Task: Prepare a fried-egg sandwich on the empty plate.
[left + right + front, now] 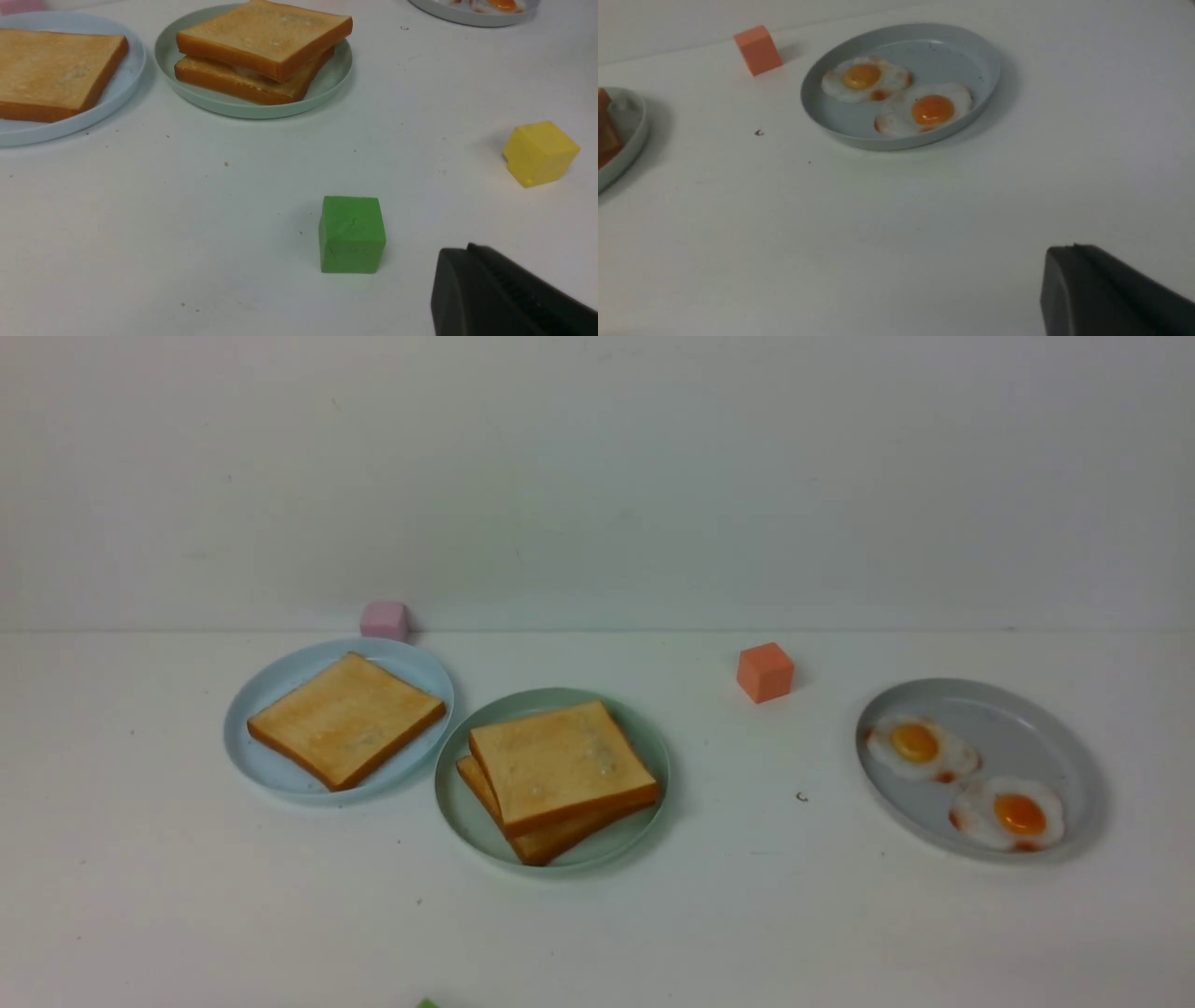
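On the mint plate, desk centre: sandwich stacked, egg seemingly inside | ahead of my left end effector, nearer than right | both closed, empty

White table. Pale blue plate at left carries one toast slice lying flat. Pink cube just behind that plate, near the wall. Orange cube stands alone mid-table. Grey plate at right bears two fried eggs, edges touching. Green cube and yellow cube sit apart on the near table.
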You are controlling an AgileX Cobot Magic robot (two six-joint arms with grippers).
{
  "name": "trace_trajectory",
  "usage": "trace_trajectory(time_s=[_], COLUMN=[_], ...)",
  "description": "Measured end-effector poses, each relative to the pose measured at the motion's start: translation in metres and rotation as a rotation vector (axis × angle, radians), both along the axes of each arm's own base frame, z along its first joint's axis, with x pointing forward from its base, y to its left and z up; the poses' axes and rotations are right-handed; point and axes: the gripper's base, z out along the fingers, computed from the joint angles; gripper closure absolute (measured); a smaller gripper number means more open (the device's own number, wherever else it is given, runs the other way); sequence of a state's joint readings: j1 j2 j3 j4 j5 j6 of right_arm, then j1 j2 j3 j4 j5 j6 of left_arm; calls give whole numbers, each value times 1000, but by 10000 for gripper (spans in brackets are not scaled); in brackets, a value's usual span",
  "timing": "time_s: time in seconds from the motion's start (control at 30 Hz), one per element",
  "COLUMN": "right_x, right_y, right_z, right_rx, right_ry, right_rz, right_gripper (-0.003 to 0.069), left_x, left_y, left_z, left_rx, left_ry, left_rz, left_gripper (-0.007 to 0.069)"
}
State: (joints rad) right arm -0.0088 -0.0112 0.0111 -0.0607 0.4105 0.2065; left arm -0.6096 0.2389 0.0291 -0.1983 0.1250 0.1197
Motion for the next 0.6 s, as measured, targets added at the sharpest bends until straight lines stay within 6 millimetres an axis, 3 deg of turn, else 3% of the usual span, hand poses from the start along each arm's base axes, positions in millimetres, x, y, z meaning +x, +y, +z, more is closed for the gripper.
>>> trace_trajectory(time_s=[0.6], right_x=[1], right_y=[3], right_z=[0], right_rx=[-48], right_ry=[-12], right_rz=[55], right_gripper=[659], left_x=[0], left_y=[0], left_z=[0], left_rx=[1], left_ry=[2], left_rz=[-1], left_gripper=[627])
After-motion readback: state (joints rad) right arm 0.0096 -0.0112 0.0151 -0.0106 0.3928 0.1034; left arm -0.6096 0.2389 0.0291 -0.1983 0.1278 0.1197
